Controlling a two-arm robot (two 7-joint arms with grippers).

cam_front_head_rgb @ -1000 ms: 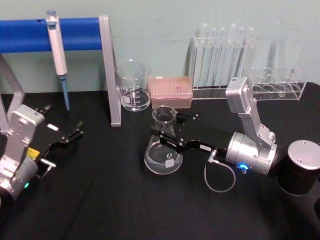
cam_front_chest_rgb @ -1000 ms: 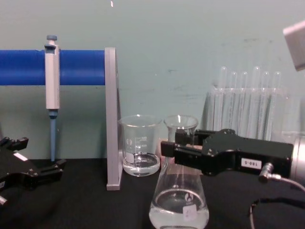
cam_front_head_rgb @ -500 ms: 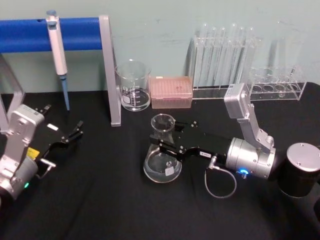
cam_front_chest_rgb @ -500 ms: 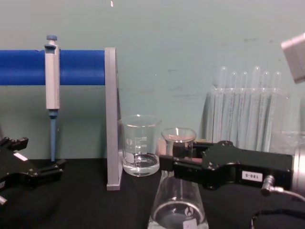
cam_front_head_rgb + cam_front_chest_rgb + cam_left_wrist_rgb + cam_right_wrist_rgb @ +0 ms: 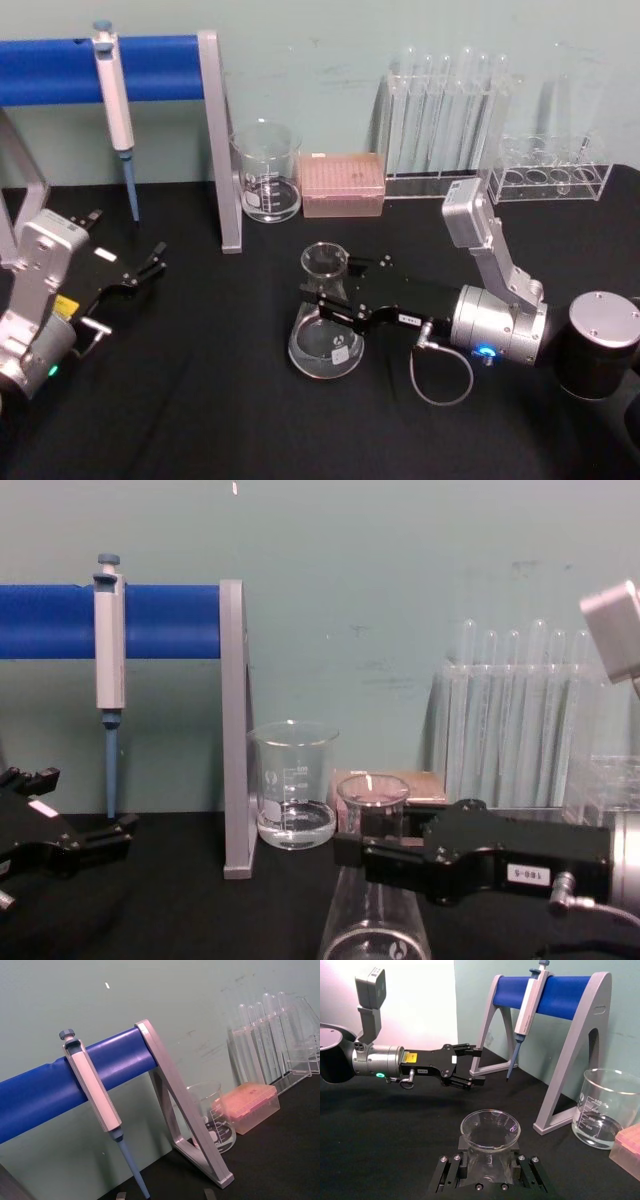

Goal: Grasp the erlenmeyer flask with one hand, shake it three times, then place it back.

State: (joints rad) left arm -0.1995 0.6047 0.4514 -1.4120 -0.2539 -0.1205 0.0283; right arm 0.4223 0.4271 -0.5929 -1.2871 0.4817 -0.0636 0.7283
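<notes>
The right gripper (image 5: 320,300) holds the upright erlenmeyer flask (image 5: 325,350), jaws clamped on its neck, mid-table; the left gripper (image 5: 142,270), jaws apart, lies near the left edge.

The right gripper (image 5: 322,298), clamped on the neck of the erlenmeyer flask (image 5: 325,345), carried it down the head frame toward the bottom edge. In the chest frame its lip sank lower.
</notes>
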